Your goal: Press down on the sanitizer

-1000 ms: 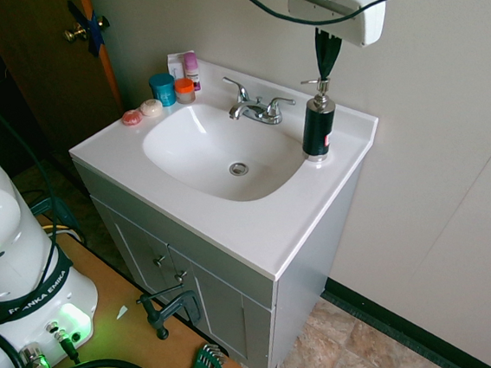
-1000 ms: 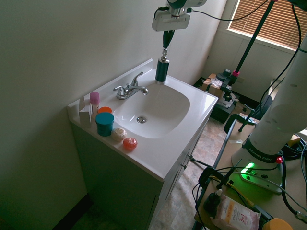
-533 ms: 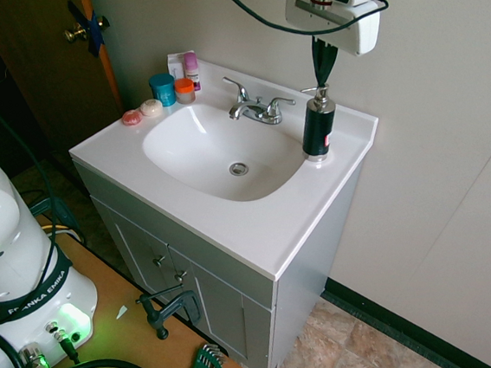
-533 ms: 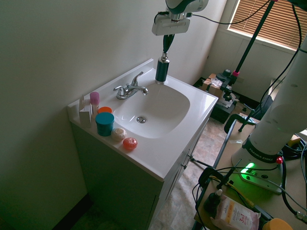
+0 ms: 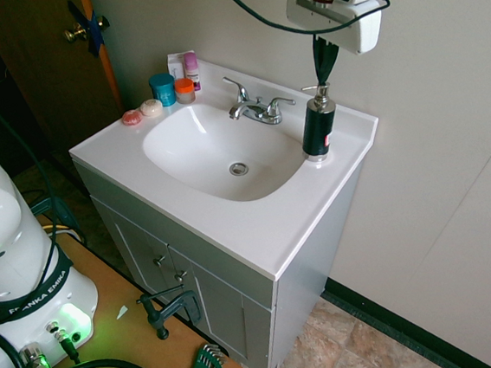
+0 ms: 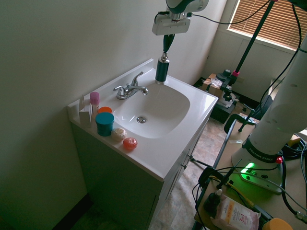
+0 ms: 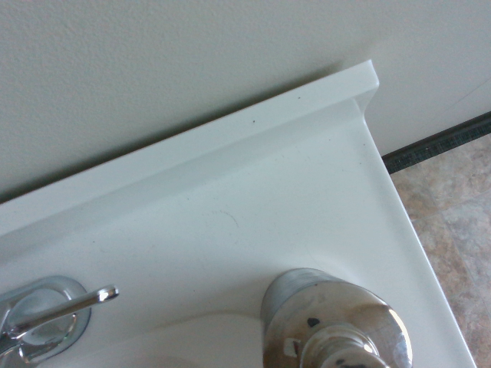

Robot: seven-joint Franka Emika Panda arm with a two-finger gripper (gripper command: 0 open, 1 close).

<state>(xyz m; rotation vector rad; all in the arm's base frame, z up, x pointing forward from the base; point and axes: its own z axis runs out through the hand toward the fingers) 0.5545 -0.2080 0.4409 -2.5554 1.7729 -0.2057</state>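
The sanitizer (image 5: 318, 130) is a black pump bottle with a chrome head, standing upright on the back right corner of the white sink counter (image 5: 259, 230). My gripper (image 5: 323, 76) points straight down right above it. Its dark fingers are shut together with nothing between them, and their tips reach the top of the pump head. From the other side, the gripper (image 6: 165, 51) stands directly over the sanitizer (image 6: 162, 72). The wrist view looks down on the sanitizer's chrome pump head (image 7: 337, 326) from close by.
A chrome faucet (image 5: 255, 107) stands at the back of the basin, left of the bottle. Teal and orange jars (image 5: 172, 88), a pink-capped bottle and two small soaps sit at the counter's far left corner. The wall rises just behind the bottle.
The gripper has come down a little onto the pump head. Over the last half second it has hardly moved.
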